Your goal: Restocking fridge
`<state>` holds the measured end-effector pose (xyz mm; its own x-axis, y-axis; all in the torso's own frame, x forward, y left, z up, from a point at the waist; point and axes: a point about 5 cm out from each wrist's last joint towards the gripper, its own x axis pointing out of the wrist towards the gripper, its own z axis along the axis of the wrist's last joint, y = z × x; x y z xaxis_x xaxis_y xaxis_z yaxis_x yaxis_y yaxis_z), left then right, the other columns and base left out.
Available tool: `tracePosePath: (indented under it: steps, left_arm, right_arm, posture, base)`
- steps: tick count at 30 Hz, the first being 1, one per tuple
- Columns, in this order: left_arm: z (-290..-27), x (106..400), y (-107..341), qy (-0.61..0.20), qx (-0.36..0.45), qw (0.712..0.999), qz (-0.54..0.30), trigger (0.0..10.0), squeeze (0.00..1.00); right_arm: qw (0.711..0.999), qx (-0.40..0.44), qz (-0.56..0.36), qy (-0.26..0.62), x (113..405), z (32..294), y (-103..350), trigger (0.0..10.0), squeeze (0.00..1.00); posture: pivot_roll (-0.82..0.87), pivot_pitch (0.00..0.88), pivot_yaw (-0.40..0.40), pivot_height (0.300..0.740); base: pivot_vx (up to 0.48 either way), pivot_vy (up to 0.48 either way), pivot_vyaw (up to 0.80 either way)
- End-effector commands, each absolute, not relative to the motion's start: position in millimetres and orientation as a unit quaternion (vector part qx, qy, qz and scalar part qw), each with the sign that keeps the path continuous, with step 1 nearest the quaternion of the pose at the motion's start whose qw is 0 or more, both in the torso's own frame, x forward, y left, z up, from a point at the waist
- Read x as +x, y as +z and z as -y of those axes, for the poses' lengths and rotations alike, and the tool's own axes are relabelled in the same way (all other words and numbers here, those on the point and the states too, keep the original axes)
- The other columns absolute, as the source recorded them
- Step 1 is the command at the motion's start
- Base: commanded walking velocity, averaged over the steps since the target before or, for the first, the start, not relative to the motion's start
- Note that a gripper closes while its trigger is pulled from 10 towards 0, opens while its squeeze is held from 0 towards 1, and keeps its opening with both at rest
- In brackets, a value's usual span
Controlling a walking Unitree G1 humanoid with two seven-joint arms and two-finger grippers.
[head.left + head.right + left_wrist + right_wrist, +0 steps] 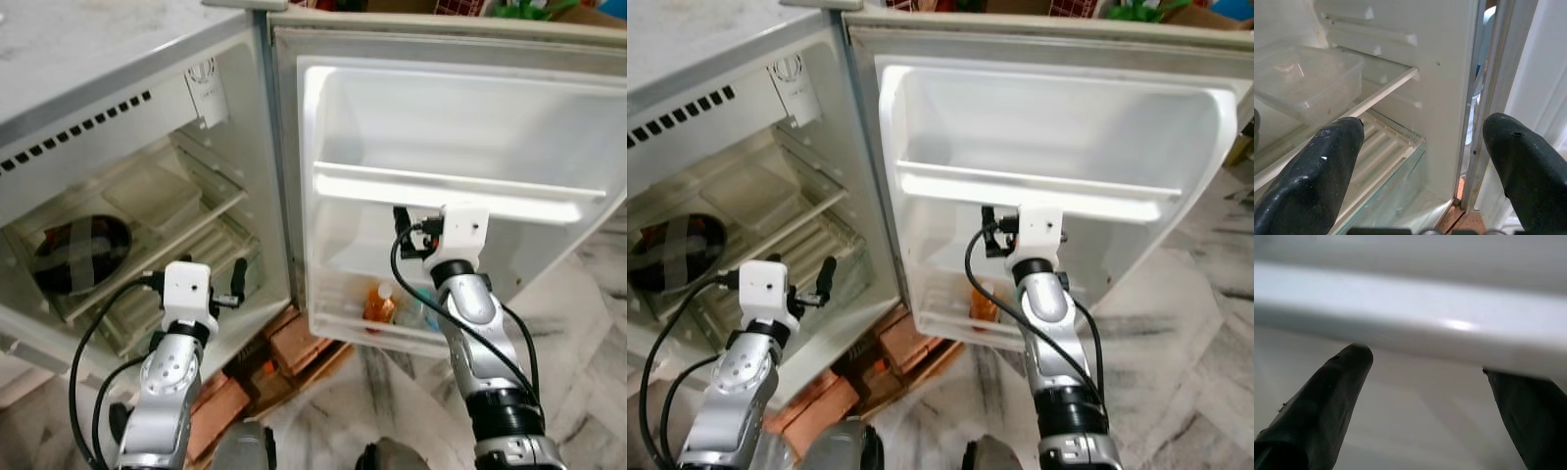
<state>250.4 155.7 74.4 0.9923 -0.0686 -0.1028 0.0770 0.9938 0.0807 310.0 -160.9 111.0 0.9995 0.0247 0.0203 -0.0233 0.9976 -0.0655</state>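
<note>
Bottles, an orange one [378,303] beside a clear one [412,311], stand in the bottom rack of the open fridge door [446,117]. Right gripper [1425,382], fingers spread, sits close under the door's white shelf rail [451,194]. Left gripper [1422,147], also spread and empty, faces the fridge's glass shelf, where a clear plastic container [1305,78] rests.

The floor [588,323] is pale marble with grey veins, bright where light falls on it at the right. Red-brown bricks [294,343] lie stacked on it in the gap under the open door, more of them [813,406] further left, near the cabinet's foot. Along the top edge, behind everything, sits a clutter of cardboard [598,15], something green [524,8] and a red patch [1073,8], too cropped to identify. The light is soft and even, daylight-like, with no hard shadows.
</note>
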Motion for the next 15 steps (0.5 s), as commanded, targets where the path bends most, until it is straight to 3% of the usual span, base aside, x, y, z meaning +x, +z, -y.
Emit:
tracePosePath:
  steps: [1, 9, 15]
  left_arm:
    - [-157, 250, 71, -0.034, 0.048, 0.996, -0.062, 10.0, 0.0]
    - [-157, 252, 72, -0.032, 0.056, 0.996, -0.061, 10.0, 0.0]
    - [-157, 255, 73, -0.031, 0.062, 0.996, -0.057, 10.0, 0.0]
  right_arm:
    - [0.999, -0.033, -0.012, 0.007, 310, 161, 104, 10.0, 0.0]
    - [0.999, -0.041, -0.016, -0.015, 315, 167, 106, 10.0, 0.0]
    - [0.997, -0.068, -0.021, 0.007, 319, 154, 108, 10.0, 0.0]
  posture:
    - [0.09, 0.051, 0.002, 0.74]
    - [0.09, 0.049, 0.0, 0.74]
    - [0.09, 0.039, -0.001, 0.74]
  base:
    - [-0.341, -0.244, 0.0]
    - [-0.336, -0.248, 0.0]
    - [-0.27, -0.31, 0.0]
